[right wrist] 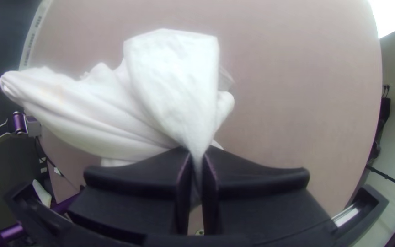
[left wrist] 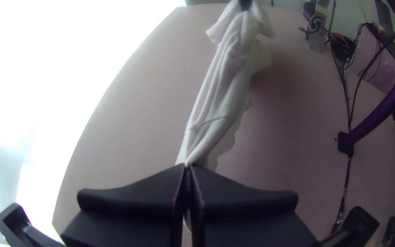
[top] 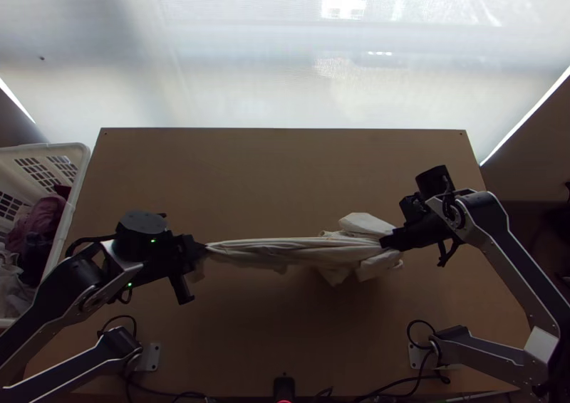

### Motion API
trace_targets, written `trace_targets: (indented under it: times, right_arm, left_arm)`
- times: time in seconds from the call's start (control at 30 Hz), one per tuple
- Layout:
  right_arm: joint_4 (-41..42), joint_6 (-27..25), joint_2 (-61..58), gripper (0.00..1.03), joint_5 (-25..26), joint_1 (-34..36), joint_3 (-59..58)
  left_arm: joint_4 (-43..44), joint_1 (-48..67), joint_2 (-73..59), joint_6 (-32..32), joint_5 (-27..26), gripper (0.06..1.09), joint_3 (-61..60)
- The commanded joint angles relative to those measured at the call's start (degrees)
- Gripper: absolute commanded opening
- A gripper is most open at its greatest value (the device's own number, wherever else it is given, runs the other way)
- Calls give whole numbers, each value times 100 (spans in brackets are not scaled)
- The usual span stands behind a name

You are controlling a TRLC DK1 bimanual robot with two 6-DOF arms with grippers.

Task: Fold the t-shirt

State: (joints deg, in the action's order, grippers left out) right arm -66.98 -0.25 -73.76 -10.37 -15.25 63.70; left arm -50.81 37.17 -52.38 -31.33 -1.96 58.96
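Note:
The white t-shirt [top: 299, 250] is stretched between the grippers in a long, bunched strip, with looser folds at its right part. At its left end, my left gripper [top: 201, 249] is shut on the cloth. My right gripper [top: 386, 242] is shut on the other end, beside a raised flap. In the left wrist view the shirt [left wrist: 225, 91] runs away from my left gripper [left wrist: 187, 169], pinched between the fingertips. The right wrist view has the shirt [right wrist: 170, 77] gathered to a point at my right gripper [right wrist: 198, 160], with folds fanning out beyond.
A white laundry basket [top: 75, 182] with dark and light clothes stands at the table's left edge. The wooden table [top: 285, 175] shows bare wood behind the shirt and in front of it. Cables [top: 399, 392] lie along the near edge.

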Motion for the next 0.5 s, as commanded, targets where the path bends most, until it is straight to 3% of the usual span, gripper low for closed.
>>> trace_targets:
  times: [0.0,0.13,0.23,0.37,0.47]
  right_arm:
    - [-149,43,177,3,-44,549,248]
    - [-245,139,195,4,-404,839,239]
    - [-386,271,151,37,-993,672,-165]
    - [-307,254,-139,84,-976,-14,-561]
    - [-307,201,-455,98,-976,-93,-411]
  left_arm:
    - [-799,-746,1054,-453,20,9,-104]
    - [-1037,-1150,1459,-743,20,9,-95]
    - [-1168,-1177,1705,-690,2,9,-253]
    - [-1160,-1071,1977,-558,-217,9,-825]
    - [-957,-1045,2004,-549,-358,9,-1290]
